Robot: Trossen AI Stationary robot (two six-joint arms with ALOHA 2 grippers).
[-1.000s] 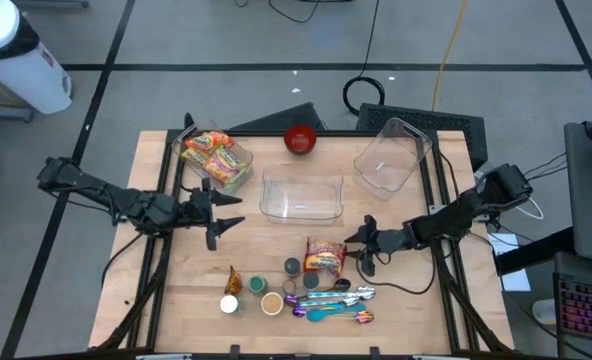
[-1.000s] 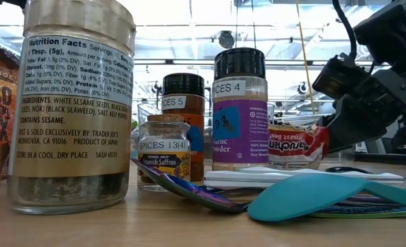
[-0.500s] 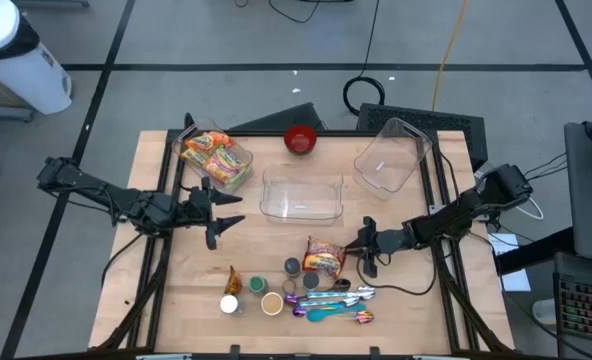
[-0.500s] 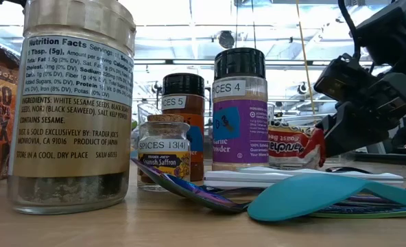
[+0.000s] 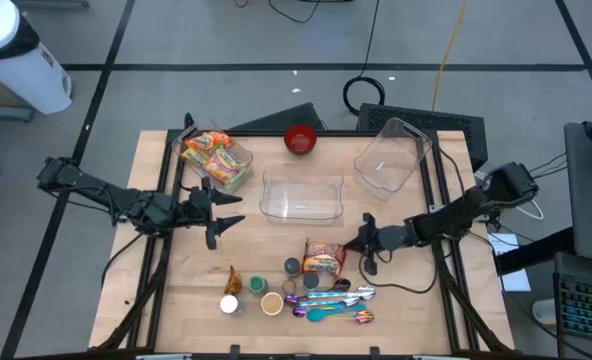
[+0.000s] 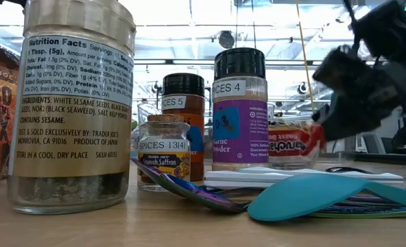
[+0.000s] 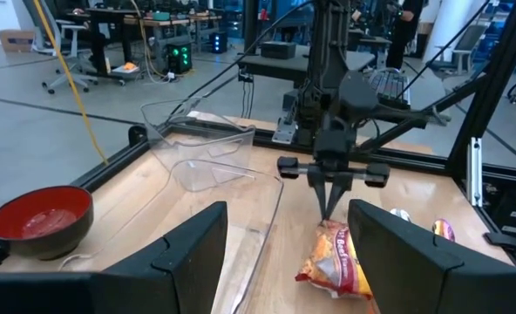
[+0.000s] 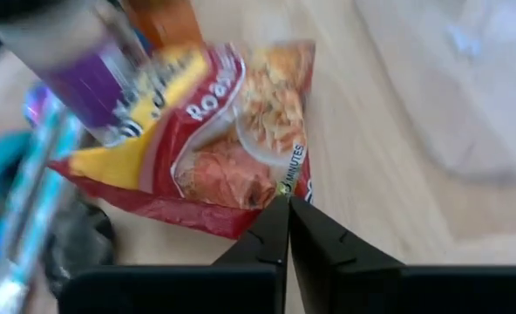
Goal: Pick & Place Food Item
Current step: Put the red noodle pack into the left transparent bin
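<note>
A red and yellow noodle packet point(image 5: 323, 259) lies on the wooden table point(image 5: 176, 290), just beyond the spice jars; it also shows in the left wrist view point(image 7: 335, 266) and the right wrist view point(image 8: 223, 148). My right gripper point(image 5: 351, 247) is at the packet's right edge, shut on it. My left gripper point(image 5: 238, 210) stands open over the table's left half, left of a clear rectangular container point(image 5: 301, 195), with nothing between its fingers. My right gripper pinches the packet's right edge point(image 8: 295, 179) between its two fingertips. The fingers come slanting down from the table's right side. The held edge point(image 7: 329, 228) is raised a little toward the fingertips, and the rest of the packet lies on the table.
Spice jars point(image 5: 266, 295) and coloured spoons point(image 5: 336, 303) crowd the table's near edge beside the packet. At the far side are a red bowl point(image 5: 299, 139), a tilted clear tub point(image 5: 391, 155) and a tub of packets point(image 5: 216, 158).
My right gripper has shut on the packet's right edge; its fingers stood apart a second ago. In the low view that arm now shows blurred.
</note>
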